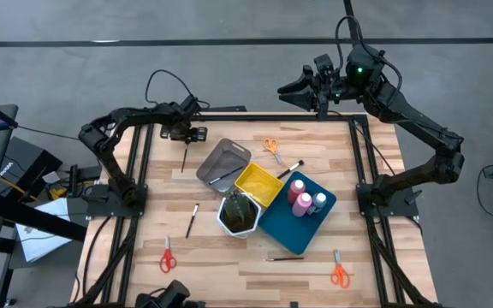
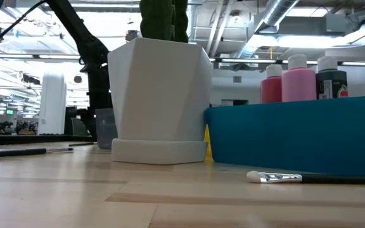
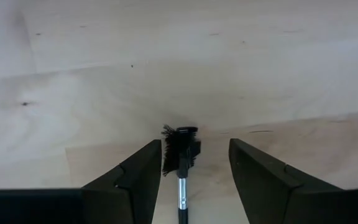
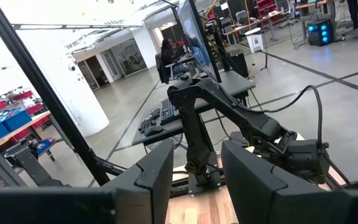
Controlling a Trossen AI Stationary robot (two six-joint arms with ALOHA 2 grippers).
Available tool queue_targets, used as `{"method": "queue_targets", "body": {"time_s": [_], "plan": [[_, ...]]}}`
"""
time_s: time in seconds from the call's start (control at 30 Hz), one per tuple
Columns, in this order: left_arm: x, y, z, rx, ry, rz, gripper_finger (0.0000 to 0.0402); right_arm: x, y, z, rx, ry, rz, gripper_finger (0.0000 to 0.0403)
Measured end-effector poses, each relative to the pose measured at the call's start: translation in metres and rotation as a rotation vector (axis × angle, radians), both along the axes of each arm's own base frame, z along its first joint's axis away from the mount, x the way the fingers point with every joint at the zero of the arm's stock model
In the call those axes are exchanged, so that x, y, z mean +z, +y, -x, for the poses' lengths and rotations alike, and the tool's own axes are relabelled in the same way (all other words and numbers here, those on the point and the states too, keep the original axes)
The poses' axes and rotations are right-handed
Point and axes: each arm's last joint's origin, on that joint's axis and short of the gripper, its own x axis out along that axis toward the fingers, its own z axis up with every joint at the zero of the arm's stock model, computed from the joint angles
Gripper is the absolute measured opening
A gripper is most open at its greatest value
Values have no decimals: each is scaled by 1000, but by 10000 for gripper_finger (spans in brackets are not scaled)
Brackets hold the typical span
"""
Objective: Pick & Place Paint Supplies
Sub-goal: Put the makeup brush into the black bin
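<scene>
Paint supplies lie spread over the wooden table (image 1: 144,248), and we go from the big things to the small ones. We see the blue tray (image 1: 282,226) near the middle, with two pink bottles (image 1: 300,197) and a small white-capped bottle (image 1: 319,202) standing in it. Touching it are the yellow tray (image 1: 258,184) and, beyond that one, the grey tray (image 1: 218,158), which holds one thin brush. The white pot (image 1: 238,216) stands just beside the blue and yellow trays.

Our left gripper (image 1: 184,135) hangs low over the table near the far left edge. In the left wrist view its fingers (image 3: 135,180) stand apart, and a brush (image 3: 180,163) lies between them on the wood, the dark bristles pointing away from the wrist. We do not see the fingers touching it. Our right gripper (image 1: 294,88) waits beyond the far edge of the table, raised, its fingers (image 4: 151,174) apart and holding nothing.

Three scissors lie loose: one orange pair (image 1: 272,149) near the far edge, another orange pair (image 1: 339,271) at the near right corner, and a red pair (image 1: 168,257) at the near left. More brushes lie on the wood: one (image 1: 192,220) left of the pot, one (image 1: 286,257) just before the blue tray, and one (image 1: 290,168) between the yellow tray and the far scissors.
</scene>
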Motion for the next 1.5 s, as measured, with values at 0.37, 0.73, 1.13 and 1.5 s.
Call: {"method": "queue_targets", "body": {"time_s": [0.37,0.73,1.13,1.5], "plan": [[0,0,0,-2,-10,8,182,0,0,0,0,0,0,132],[0,6,9,15,-44,41,182,0,0,0,1,-1,0,132],[0,10,14,11,-57,61,151,0,0,0,1,-1,1,132],[-16,9,7,-31,-15,120,93,0,1,-1,6,-1,-3,132]]}}
